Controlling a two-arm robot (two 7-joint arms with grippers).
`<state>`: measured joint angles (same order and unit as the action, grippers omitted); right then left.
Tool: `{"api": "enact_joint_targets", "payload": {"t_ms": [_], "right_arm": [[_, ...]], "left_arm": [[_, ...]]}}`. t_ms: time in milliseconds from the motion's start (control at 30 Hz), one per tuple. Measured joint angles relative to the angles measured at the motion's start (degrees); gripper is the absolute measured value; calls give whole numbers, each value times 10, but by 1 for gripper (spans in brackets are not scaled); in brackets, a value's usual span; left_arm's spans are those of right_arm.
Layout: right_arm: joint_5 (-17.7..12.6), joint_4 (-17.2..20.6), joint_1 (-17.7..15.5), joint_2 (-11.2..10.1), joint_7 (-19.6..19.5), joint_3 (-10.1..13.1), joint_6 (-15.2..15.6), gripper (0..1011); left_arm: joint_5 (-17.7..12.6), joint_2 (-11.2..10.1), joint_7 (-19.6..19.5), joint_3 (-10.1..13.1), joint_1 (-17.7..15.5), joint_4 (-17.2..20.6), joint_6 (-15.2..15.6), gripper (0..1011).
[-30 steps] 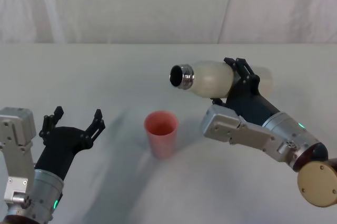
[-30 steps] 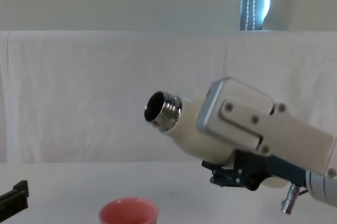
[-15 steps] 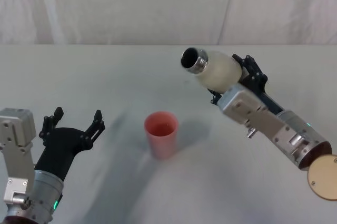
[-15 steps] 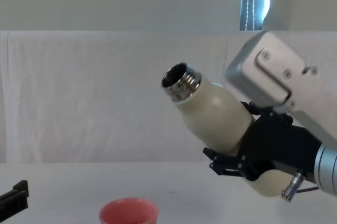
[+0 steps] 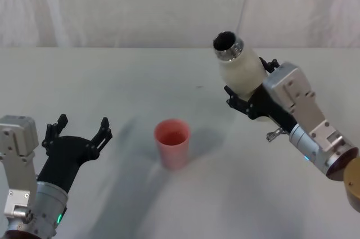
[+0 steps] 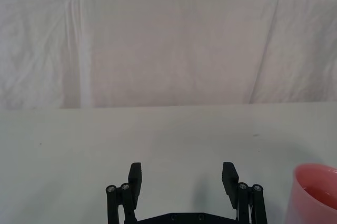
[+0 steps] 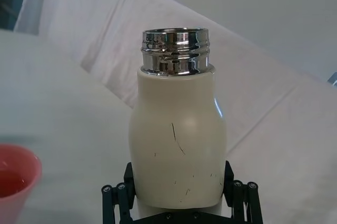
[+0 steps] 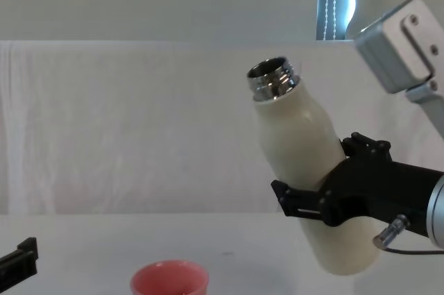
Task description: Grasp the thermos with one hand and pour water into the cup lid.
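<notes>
The cream-white thermos (image 5: 241,71) hangs in the air to the right of the cup lid, tilted with its open chrome neck pointing up and a little left (image 8: 305,163). My right gripper (image 5: 250,99) is shut on its body, the black fingers (image 7: 117,196) clamped on both sides of the thermos (image 7: 179,145). The salmon-pink cup lid (image 5: 172,142) stands upright on the table at the middle, with liquid showing inside (image 7: 13,179). My left gripper (image 5: 79,132) stands open and empty at the near left, well away from the cup lid (image 6: 315,192).
A white cloth (image 5: 112,81) hangs as a backdrop (image 8: 139,121) behind the bare white table. A vertical strip of window light (image 8: 336,0) shows above the backdrop.
My right gripper has swung the thermos from nearly level toward upright, and carried it right and back from the cup lid. The left arm has not moved.
</notes>
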<state>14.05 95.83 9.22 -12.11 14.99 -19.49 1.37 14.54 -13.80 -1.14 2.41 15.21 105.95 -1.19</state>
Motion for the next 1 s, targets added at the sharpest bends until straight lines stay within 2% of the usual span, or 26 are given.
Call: {"api": "enact_joint_targets", "payload": {"t_ms": [100, 133, 333, 567, 1000], "right_arm": [[-36, -1, -1, 4, 11, 9, 4, 962], [-36, -1, -1, 4, 11, 9, 4, 962], [-87, -5, 0, 8, 22, 19, 12, 962], [-158, -10, 1, 16, 39, 34, 35, 962], [-243, -20, 7, 19, 54, 49, 71, 962]], "left_arm": [[0, 0, 0, 0, 0, 0, 0, 1001], [0, 0, 0, 0, 0, 0, 0, 1001], [0, 0, 0, 0, 0, 0, 0, 1001], [0, 0, 0, 0, 0, 0, 0, 1001], [0, 0, 0, 0, 0, 0, 0, 1001]]}}
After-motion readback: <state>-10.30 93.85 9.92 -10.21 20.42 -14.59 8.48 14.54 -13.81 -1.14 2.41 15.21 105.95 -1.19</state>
